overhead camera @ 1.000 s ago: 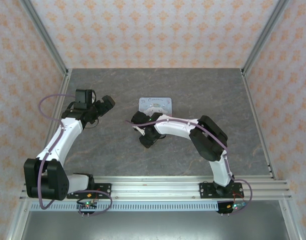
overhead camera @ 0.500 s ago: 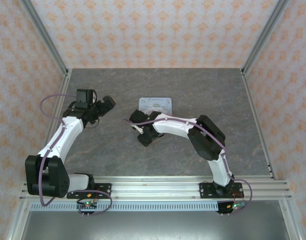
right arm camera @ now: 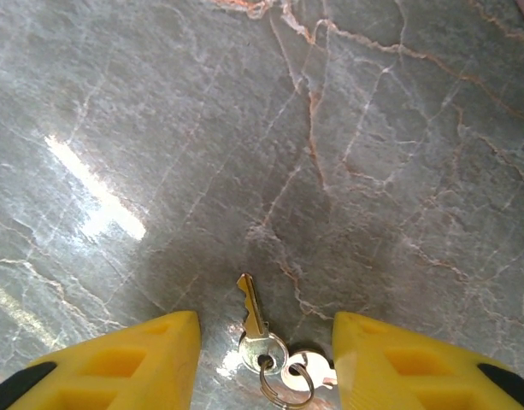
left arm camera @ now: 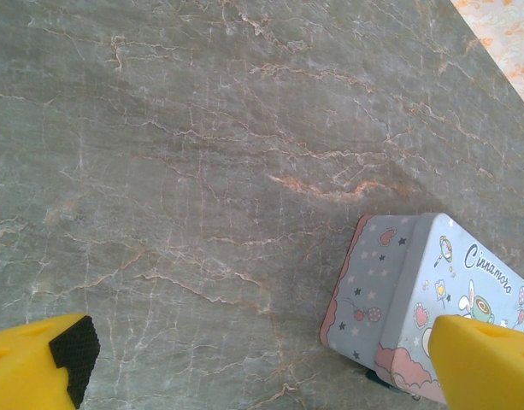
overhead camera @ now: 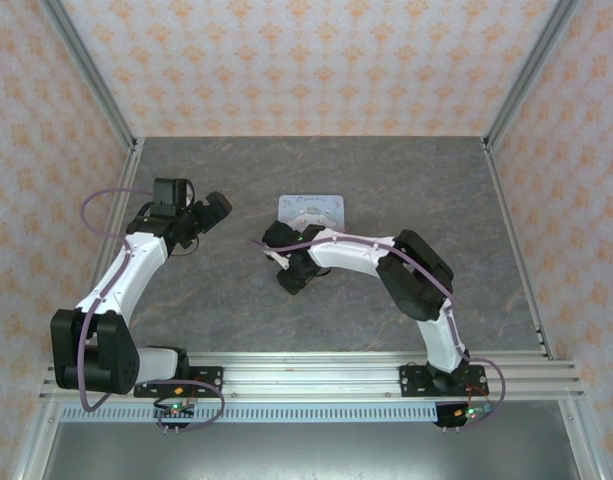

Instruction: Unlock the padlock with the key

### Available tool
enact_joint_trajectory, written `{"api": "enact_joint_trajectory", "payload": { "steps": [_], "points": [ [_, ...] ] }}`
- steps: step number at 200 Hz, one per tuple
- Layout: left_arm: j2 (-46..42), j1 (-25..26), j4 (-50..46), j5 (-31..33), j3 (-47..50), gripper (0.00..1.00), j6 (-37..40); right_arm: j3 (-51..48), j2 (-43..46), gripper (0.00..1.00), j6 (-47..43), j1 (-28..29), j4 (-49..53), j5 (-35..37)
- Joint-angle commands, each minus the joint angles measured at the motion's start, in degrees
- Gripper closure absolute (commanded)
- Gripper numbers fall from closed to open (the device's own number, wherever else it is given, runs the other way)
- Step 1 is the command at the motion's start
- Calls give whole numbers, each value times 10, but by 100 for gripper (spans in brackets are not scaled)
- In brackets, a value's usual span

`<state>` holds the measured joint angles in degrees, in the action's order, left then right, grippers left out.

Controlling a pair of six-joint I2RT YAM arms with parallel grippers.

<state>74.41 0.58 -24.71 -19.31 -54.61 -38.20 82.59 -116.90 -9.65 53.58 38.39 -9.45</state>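
Now the right gripper (right arm camera: 263,335) holds its fingers apart beside the key (right arm camera: 252,309), bottom middle, ready to pinch; the left gripper (left arm camera: 262,354) waits wide open.

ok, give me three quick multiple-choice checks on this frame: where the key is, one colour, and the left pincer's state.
1. Where is the key?
A. Clamped in the left pincer
B. Flat on the table, between the fingers of the right pincer
C. Hanging from one finger of the right pincer

2. What colour are the fingers of the pincers?
A. Red
B. Yellow
C. Green

3. How does the left pincer stand?
A. Open, holding nothing
B. Shut on the key
C. Shut and empty

Answers:
1 B: the right wrist view shows the key lying on the table in the gap, touched by neither finger.
2 B: both wrist views show yellow fingers.
3 A: its fingers sit at opposite edges of the left wrist view, with nothing held between them.
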Motion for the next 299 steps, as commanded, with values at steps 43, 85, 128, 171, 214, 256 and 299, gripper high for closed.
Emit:
{"api": "enact_joint_trajectory", "payload": {
  "steps": [43,85,128,171,214,256,299],
  "points": [
    [1,-6,10,-9,-8,0,-13,-47,14,59,4,-4,19,0],
    [0,-6,7,-9,-10,0,-13,-65,29,59,7,-8,13,-5],
    [0,-6,9,-11,-12,0,-17,-73,37,62,8,-16,10,-13],
    [0,-6,9,-14,-15,0,-21,-77,36,71,8,-16,6,-17],
    [1,-6,15,-18,-9,0,-27,-98,33,88,24,-16,-23,-30],
    [-2,-6,30,-33,8,0,-32,-122,60,100,56,-33,-62,-54],
    [-7,-3,73,-68,47,0,-52,-136,101,100,77,-51,-86,-79]
  ]
}}
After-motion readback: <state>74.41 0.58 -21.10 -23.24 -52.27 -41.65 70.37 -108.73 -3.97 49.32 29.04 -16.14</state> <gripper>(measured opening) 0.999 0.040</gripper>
